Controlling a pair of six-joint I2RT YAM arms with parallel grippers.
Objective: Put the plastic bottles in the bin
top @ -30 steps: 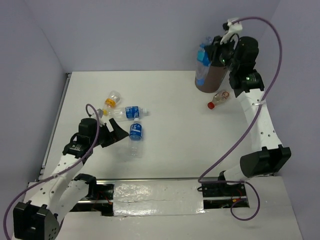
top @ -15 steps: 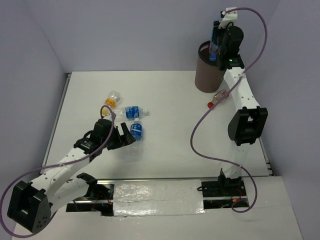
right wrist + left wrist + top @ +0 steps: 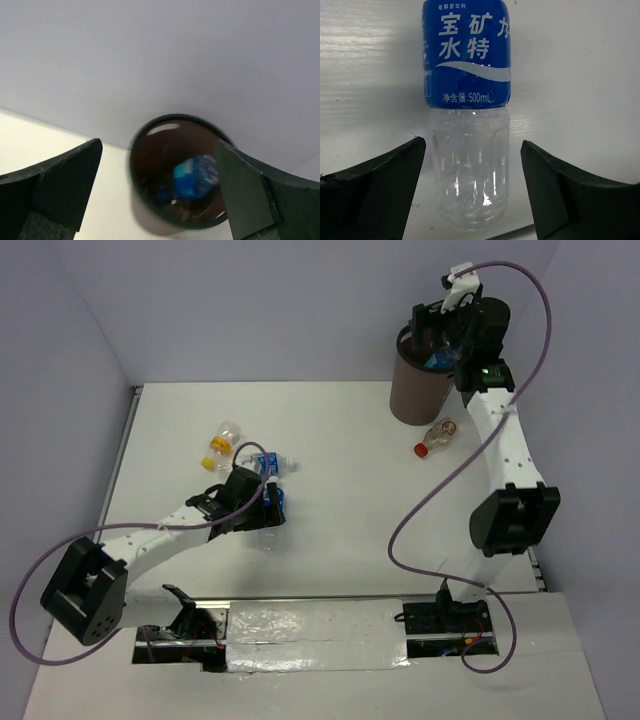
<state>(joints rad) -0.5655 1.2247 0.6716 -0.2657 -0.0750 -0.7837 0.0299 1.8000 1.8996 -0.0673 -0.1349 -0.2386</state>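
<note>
1. White table [image 3: 350, 540], pale lavender walls behind and on both sides.
2. left gripper [image 3: 472, 146] is low over the table. Its fingers [image 3: 380, 190] are spread wide either side of a blue-label bottle [image 3: 468, 90] lying flat. There are gaps on both sides and no contact is visible.
3. Just beyond it, a second blue-label bottle [image 3: 268, 464] lies on its side.
4. Further back and left, the yellow-capped bottle [image 3: 222, 438] lies right by the end of that second one.
5. Far right, the red-capped bottle [image 3: 436, 437] lies on the table just beside the bin's base.
6. bin [image 3: 412, 392] stands upright near the far right corner, with a third blue-label bottle [image 3: 195, 175] inside it.
7. right gripper [image 3: 158, 146] hangs above the bin mouth, fingers parted, gripping nothing.
</note>
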